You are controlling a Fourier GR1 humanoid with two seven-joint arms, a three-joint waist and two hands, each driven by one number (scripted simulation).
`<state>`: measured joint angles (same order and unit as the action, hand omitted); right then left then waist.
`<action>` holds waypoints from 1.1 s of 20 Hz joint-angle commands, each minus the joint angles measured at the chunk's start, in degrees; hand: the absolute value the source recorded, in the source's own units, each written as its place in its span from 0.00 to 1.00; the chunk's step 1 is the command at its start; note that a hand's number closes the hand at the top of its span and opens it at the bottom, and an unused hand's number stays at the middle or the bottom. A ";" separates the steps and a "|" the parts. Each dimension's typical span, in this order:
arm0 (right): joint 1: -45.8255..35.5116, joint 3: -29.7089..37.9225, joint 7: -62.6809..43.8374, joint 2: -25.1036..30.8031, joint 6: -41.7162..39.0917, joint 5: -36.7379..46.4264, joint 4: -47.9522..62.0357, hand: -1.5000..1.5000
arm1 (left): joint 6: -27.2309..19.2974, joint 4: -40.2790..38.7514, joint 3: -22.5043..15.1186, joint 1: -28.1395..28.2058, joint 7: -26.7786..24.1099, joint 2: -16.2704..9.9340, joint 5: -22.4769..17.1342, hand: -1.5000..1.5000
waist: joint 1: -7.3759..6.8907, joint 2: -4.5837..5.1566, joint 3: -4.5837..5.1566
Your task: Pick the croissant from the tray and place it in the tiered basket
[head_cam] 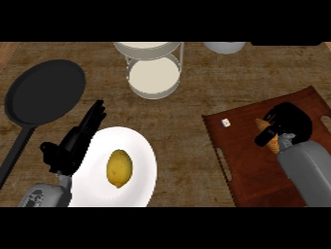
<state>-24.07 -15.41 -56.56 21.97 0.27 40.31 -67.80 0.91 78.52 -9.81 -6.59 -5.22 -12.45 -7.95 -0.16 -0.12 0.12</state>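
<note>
A brown tray [244, 160] lies at the right of the counter. On it the golden croissant [263, 126] shows only in part under my right hand [289, 121], whose fingers and thumb are curled round it. The tiered basket [154, 73] stands at the top centre, a pale round tier below and another at the picture's upper edge. My left hand [75, 141] rests at the lower left beside the white plate, fingers straight and pointing up.
A white plate [139, 170] with a yellow lemon [119, 168] sits at the lower centre. A black frying pan [43, 92] with a long handle lies at the left. A small white object [226, 123] sits on the tray's far-left corner. A grey bowl [224, 46] shows at the top.
</note>
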 commanded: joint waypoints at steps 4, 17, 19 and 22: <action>1.27 3.37 1.66 -0.07 0.09 6.11 -2.75 1.00 | 0.50 1.17 0.13 0.52 -0.06 2.43 3.27 0.50 | 0.10 0.07 -0.11; -8.59 13.10 40.97 6.81 -6.01 -15.27 -3.23 1.00 | 0.29 -0.72 0.86 -0.41 0.13 2.96 2.42 0.50 | 0.11 -0.03 -0.19; -10.23 13.54 40.30 5.75 -5.49 -15.88 -7.35 1.00 | 0.45 -1.48 1.85 -1.24 0.64 2.08 2.44 0.50 | 0.40 -0.11 -0.12; -12.22 13.92 39.17 7.03 -7.62 -16.18 -12.57 1.00 | -0.88 0.01 -0.16 0.76 -0.25 4.08 4.16 0.50 | 0.31 -0.17 -0.10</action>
<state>-34.14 -3.03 -17.60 28.82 -5.60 26.49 -74.49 1.34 77.43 -8.43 -7.42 -5.00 -10.00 -5.32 0.00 -0.13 -0.02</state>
